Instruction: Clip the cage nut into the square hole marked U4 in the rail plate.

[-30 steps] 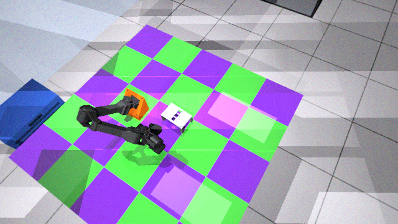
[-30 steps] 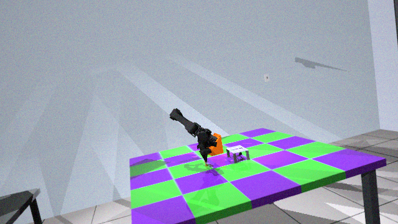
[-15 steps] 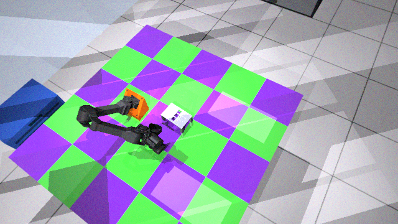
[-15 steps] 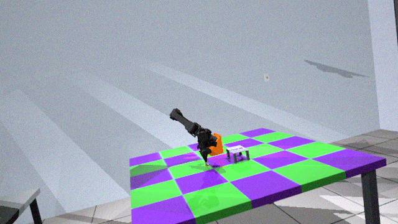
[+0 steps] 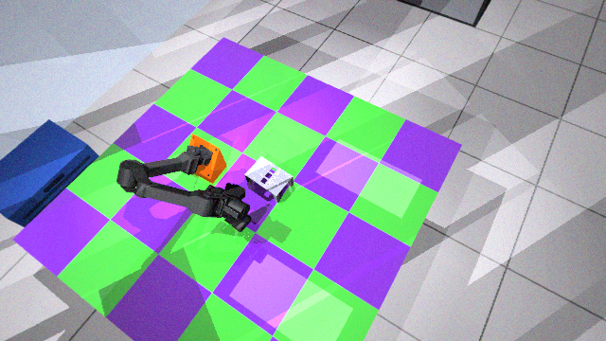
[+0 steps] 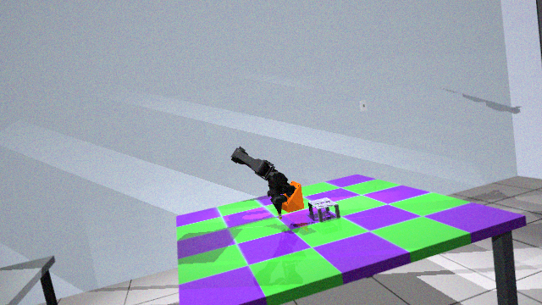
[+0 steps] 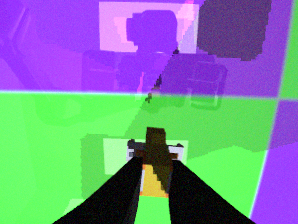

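Floor tiles (image 5: 544, 142) (image 6: 449, 275), pale grey, surround my purple-and-green checkered table (image 5: 365, 242) (image 6: 381, 237). On my top view, a blue box (image 5: 43, 166) lies just beyond the table's edge, near the bent elbow of my black WidowX arm (image 5: 166, 190) (image 6: 254, 163). The arm rises from an orange base mount (image 5: 211, 176) (image 6: 298, 201), folds back at that elbow and reaches out again, its wrist end pitched down over the table.

Near the gripper, well inside the table edges, I have the white rail plate (image 5: 279, 179) (image 6: 323, 202), standing level on dark legs. I count 3 square holes in a row through its top; the markings are too small for me to read, so I cannot tell which is U4.

My gripper (image 5: 241, 224) (image 6: 279, 215) (image 7: 154, 167) is beside the plate, apart from it — fingers most of the way closed, with the cage nut (image 7: 155, 181) clamped between them. In the wrist view I see the nut's yellow-orange part between the black fingers, pale bits showing at either side and a dark brown piece ahead. It is outside the holes, low by the table; whether it touches the surface, I cannot tell.
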